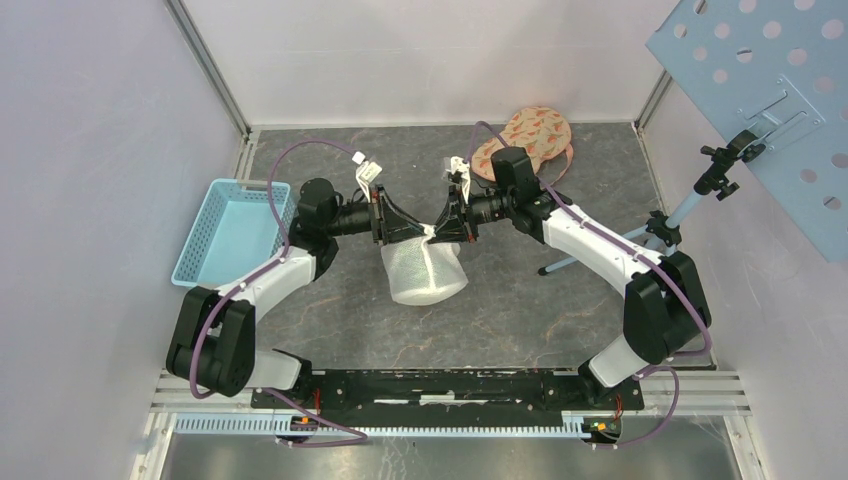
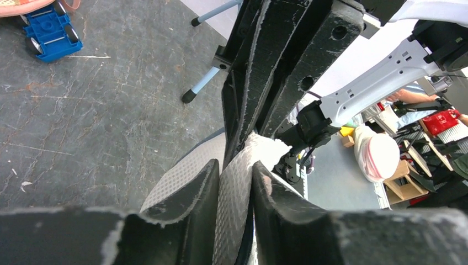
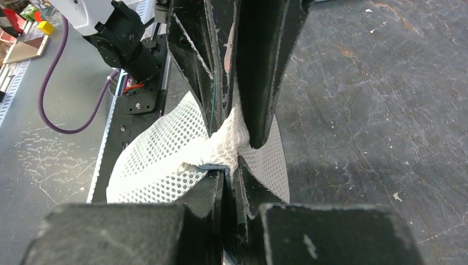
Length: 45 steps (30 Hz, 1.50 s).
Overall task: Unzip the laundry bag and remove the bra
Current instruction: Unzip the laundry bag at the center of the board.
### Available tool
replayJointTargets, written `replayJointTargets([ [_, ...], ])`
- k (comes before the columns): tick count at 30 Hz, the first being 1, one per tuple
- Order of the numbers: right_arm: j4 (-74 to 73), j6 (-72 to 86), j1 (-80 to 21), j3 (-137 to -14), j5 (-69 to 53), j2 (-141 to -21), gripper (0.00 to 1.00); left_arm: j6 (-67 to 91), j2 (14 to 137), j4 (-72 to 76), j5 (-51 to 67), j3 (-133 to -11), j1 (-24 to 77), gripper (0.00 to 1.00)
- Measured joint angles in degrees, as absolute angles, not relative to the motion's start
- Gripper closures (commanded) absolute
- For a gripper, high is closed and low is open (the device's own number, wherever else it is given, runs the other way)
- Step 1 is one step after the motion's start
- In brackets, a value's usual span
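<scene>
Laundry bag (image 1: 425, 272) first: where is it?

Mid-table, between the two arms. It is white mesh, gathered to a bunch at its top, and the body falls away from that bunch toward the arm bases. Whether the bottom rests on the table (image 1: 520, 320) I cannot tell.

Who has it?

Both. The left gripper (image 2: 236, 171) comes in from the left with mesh filling the gap between its fingers (image 2: 190, 193) and touching both, so I read it as clamped on the bag. The right gripper (image 3: 232, 172) comes from the right with its jaws nearly together, pinching the mesh edge. The tips meet almost nose to nose at the same bunch, so neither arm is nearer.

Which relation matters for the next move?

The bag's length hangs crosswise to the line joining the two grippers. My guess is that any opening has to come from drawing the pinches apart along that line, left and right. With both grips on one spot there is little mesh between them to tension.

The zip?

A small metallic speck (image 3: 181, 165) sits on the edge beside the right pinch. It may belong to the zip, but I cannot tell.

And the bra?

Nothing shows through the mesh. A peach patterned cloth (image 1: 530, 135) lies at the back, behind the right arm and well apart from the bag. I cannot say whether it is the bra.
</scene>
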<state>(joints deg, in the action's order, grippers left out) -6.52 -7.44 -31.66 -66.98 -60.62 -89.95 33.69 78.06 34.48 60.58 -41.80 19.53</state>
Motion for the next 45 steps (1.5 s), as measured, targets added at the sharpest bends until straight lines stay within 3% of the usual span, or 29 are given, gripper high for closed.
replayJointTargets([
  [2,-6.87,-7.62,-31.66,-67.05,-59.57,-89.95,0.99,34.0,78.06,34.57,60.51,-41.8,19.86,0.86],
  [4,-7.31,-7.84,-31.66,-67.07,-58.54,-89.95,0.87,34.06,78.06,34.57,60.53,-41.8,20.08,0.96],
  [7,-7.79,-7.84,-31.66,-67.07,-58.08,-89.95,0.62,34.11,78.06,34.46,60.49,-41.8,20.14,0.98],
  [10,-8.51,-9.17,-31.29,-67.31,-57.49,-89.95,0.43,34.11,77.84,34.24,60.53,-41.8,20.05,0.98],
  [11,-8.93,-9.54,-30.94,-67.51,-57.32,-89.95,0.32,34.09,77.6,33.87,60.53,-41.8,19.99,0.98],
  [13,-10.81,-10.85,-29.93,-68.51,-56.9,-89.95,0.25,33.95,76.82,32.16,60.49,-41.82,19.55,0.98],
  [20,-14.24,-11.44,-27.64,-70.04,-54.13,-87.59,0.3,32.08,75.64,27.09,60.05,-42.5,18.48,0.98],
  [27,-8.16,-2.0,-27.24,-69.14,-54.43,-83.33,0.55,32.05,75.64,26.28,60.07,-42.5,18.46,0.98],
  [36,8.12,19.66,-27.24,-60.88,-57.49,-82.67,0.61,31.7,75.64,24.84,58.57,-42.59,18.46,0.98],
  [45,13.41,27.73,-27.24,-57.08,-57.54,-82.67,0.68,31.64,75.61,23.86,57.32,-42.59,18.46,0.98],
])
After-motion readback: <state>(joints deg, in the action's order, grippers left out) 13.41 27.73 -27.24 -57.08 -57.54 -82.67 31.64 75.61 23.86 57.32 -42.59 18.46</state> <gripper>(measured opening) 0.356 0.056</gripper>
